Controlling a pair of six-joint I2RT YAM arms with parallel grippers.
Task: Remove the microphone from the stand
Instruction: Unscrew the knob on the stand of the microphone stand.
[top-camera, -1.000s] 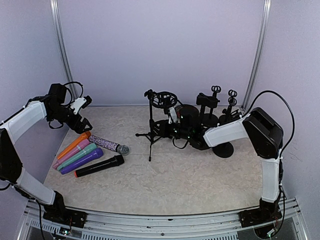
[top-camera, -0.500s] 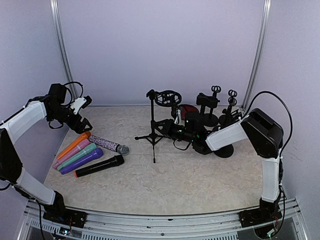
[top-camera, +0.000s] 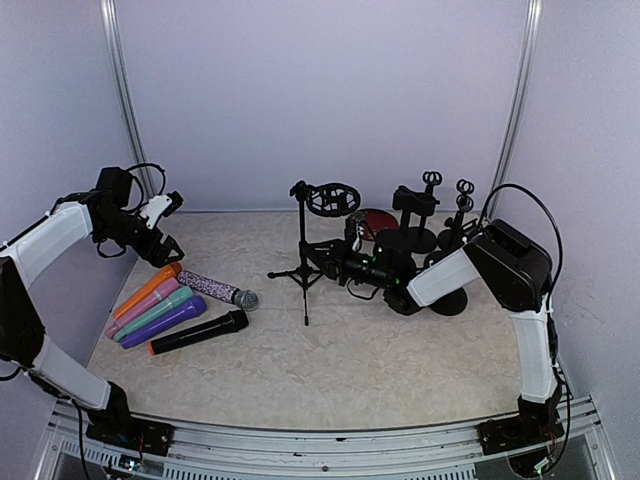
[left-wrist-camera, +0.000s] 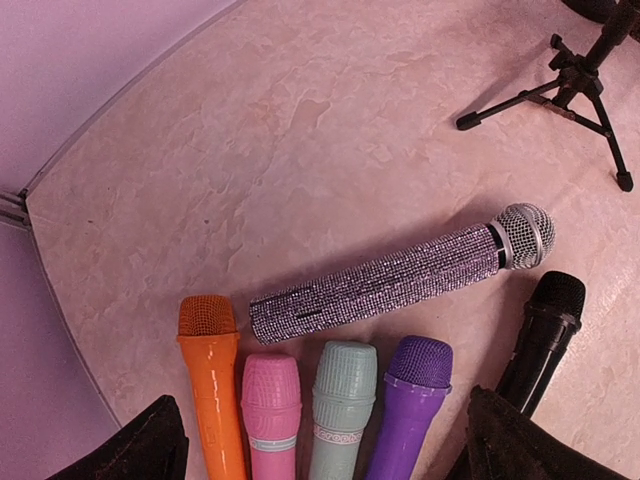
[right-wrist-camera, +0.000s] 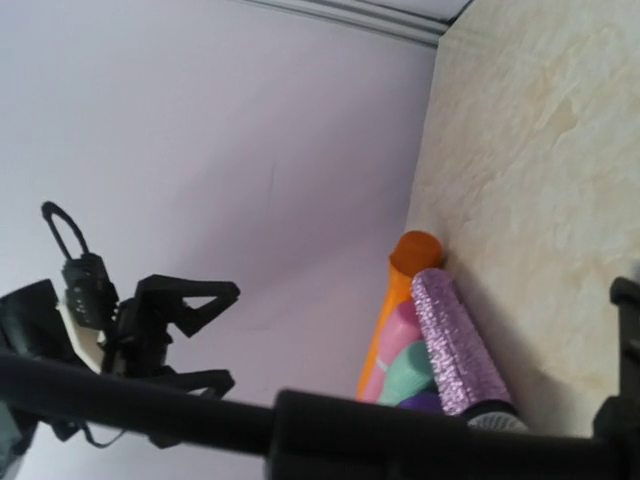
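left gripper (top-camera: 172, 224): raised at the far left edge of the table (top-camera: 330, 370), jaws wide apart, nothing between them. in the left wrist view its dark fingers (left-wrist-camera: 140, 445) frame the row below.

row of loose mics flat on the table, side by side, heads pointing away from the arm bases: orange mic (left-wrist-camera: 210, 385), pink mic (left-wrist-camera: 270, 405), mint mic (left-wrist-camera: 342, 400), purple mic (left-wrist-camera: 410, 400), then black mic (left-wrist-camera: 540, 335), angled off a little. glitter mic (left-wrist-camera: 385, 283) lies across just beyond their heads, mesh end toward the tripod.

tripod stand (top-camera: 304, 262): mid-table, upright on its three legs, ring mount (top-camera: 331, 200) at the top.

right gripper (top-camera: 328, 258): reaches in low at the stand's pole near the leg hub. clamped on it or only beside it, cannot tell.

red disc: flat on the table like a stand's base, just behind the right wrist, between ring mount and back stands (top-camera: 432, 190). which holder carries the microphone, cannot tell.
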